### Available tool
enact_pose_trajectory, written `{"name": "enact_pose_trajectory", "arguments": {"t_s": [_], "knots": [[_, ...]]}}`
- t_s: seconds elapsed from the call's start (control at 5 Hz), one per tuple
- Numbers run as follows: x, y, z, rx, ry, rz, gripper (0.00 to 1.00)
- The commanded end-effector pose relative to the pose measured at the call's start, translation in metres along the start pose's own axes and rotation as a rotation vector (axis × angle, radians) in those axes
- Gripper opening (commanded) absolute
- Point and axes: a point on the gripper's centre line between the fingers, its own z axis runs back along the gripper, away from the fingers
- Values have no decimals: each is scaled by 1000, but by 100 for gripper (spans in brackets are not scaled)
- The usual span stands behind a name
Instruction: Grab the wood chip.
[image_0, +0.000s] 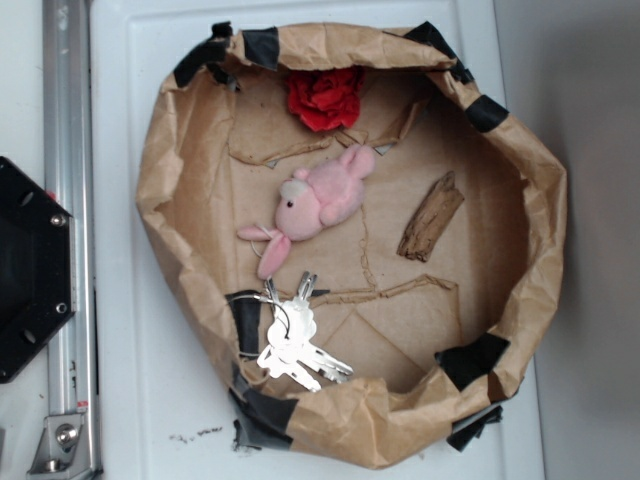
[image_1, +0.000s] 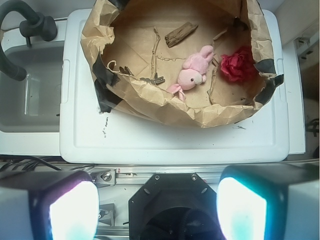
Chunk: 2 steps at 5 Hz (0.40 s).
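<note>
Wrist view is showing the gripper (image_1: 157, 202) hanging wide apart and empty, well back from the wood chip (image_1: 181, 34) lying in the paper nest (image_1: 150, 100), likely light, stiff, best pinched mid-length.

A robot test bench, lab-like rather than domestic: a white plastic lid (image_0: 150, 400) serves as the worktop, an aluminium rail (image_0: 68, 250) and a black mount (image_0: 30, 270) stand beside it, and odd props sit in a taped brown paper bowl (image_0: 180, 230), with a dark faucet curving at the wrist view's edge
</note>
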Motion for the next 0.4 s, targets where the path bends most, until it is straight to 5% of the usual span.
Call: {"name": "enact_pose_trajectory", "arguments": {"t_s": [0.0, 0.2], "knots": [[0, 0, 0, 0, 0, 0, 100], [46, -6, -33, 84, -39, 129, 100]]}}
